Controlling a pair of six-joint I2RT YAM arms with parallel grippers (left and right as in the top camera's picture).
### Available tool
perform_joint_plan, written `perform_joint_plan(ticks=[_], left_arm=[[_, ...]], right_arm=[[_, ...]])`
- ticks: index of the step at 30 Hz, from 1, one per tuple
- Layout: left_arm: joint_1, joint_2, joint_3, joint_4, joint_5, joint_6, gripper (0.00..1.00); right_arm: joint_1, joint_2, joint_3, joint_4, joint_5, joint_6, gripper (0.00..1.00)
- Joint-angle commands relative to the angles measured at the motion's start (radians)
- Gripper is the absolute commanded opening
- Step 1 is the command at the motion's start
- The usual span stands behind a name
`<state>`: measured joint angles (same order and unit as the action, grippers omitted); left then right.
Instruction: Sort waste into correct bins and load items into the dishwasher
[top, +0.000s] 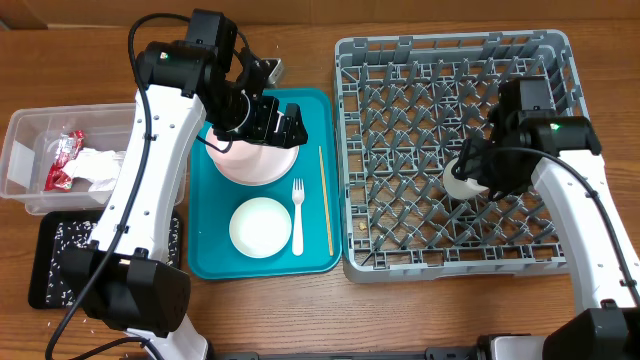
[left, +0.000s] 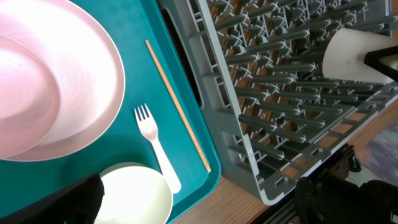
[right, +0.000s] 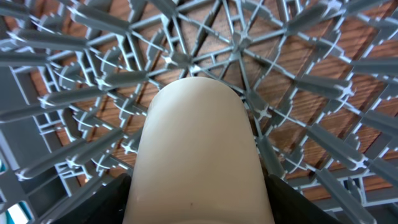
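Observation:
My right gripper (top: 478, 172) is shut on the small white cup (top: 461, 180), held on its side just above the pegs of the grey dishwasher rack (top: 450, 60). In the right wrist view the cup (right: 199, 149) fills the space between both fingers (right: 102, 202). My left gripper (top: 275, 122) hangs open over the pink plate (top: 255, 165) on the teal tray (top: 212, 258). The white bowl (left: 134, 196), fork (left: 155, 146) and chopstick (left: 177, 106) lie on that tray. The clear tub (top: 25, 135) holds a red wrapper (top: 64, 160) and napkins (top: 100, 168).
A black tray (top: 50, 265) speckled with white rice bits lies at the front left, below the clear tub. The rack's lattice wall (left: 239, 149) stands close against the teal tray's right rim. Bare wooden table runs along the front edge.

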<state>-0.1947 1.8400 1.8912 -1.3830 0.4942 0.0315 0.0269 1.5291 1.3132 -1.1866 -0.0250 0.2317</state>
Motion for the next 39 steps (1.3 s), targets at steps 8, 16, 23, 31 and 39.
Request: perform_joint_plan(ticks=[8,16,23,31,39], left_arm=[[-0.006,-0.035,-0.002,-0.004,-0.008,-0.005,1.0],[-0.007,-0.035,-0.002,-0.004,-0.008,-0.005,1.0],[-0.009,-0.035,-0.002,-0.003,-0.016,-0.006,1.0],[-0.009,-0.035,-0.002,-0.009,-0.015,-0.006,1.0],[-0.009,-0.034,-0.013,-0.082,-0.291,-0.141,1.0]], right_arm=[[0.002,0.022,-0.051,0.056,0.01,-0.003,0.28],[0.002,0.046,-0.051,0.071,0.028,-0.003,0.38],[0.002,0.046,-0.05,0.071,0.014,-0.003,0.97],[0.002,0.046,0.213,-0.115,-0.131,-0.004,1.0],[0.002,0.045,0.323,-0.36,-0.317,-0.109,1.0]])
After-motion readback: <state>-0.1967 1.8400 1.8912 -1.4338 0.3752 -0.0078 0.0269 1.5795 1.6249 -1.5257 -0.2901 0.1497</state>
